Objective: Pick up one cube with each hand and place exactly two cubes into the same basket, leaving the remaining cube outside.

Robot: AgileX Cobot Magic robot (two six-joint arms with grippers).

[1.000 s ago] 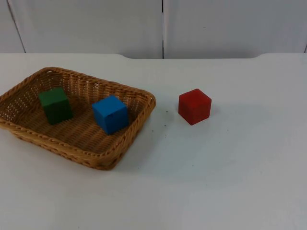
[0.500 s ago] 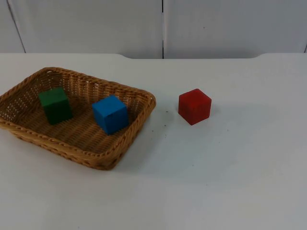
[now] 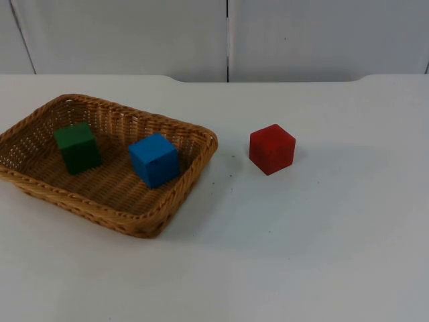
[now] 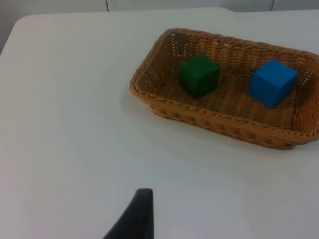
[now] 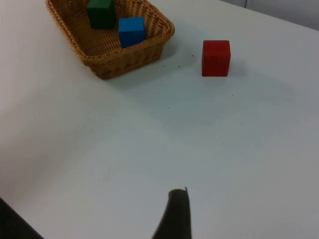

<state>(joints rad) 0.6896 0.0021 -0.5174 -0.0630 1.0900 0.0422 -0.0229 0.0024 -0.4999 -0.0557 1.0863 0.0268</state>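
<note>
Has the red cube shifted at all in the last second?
No. In the top view the red cube sits at the same spot on the table, the same gap right of the basket rim.

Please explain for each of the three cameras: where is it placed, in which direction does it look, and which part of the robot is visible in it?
Top view: fixed above, looking down and forward over the white table to the grey partition wall.
Left wrist view: on the left arm, facing the basket; a black fingertip shows.
Right wrist view: on the right arm, facing the red cube; a black fingertip shows.
Shared by all views: the green cube and blue cube in the basket.
</note>
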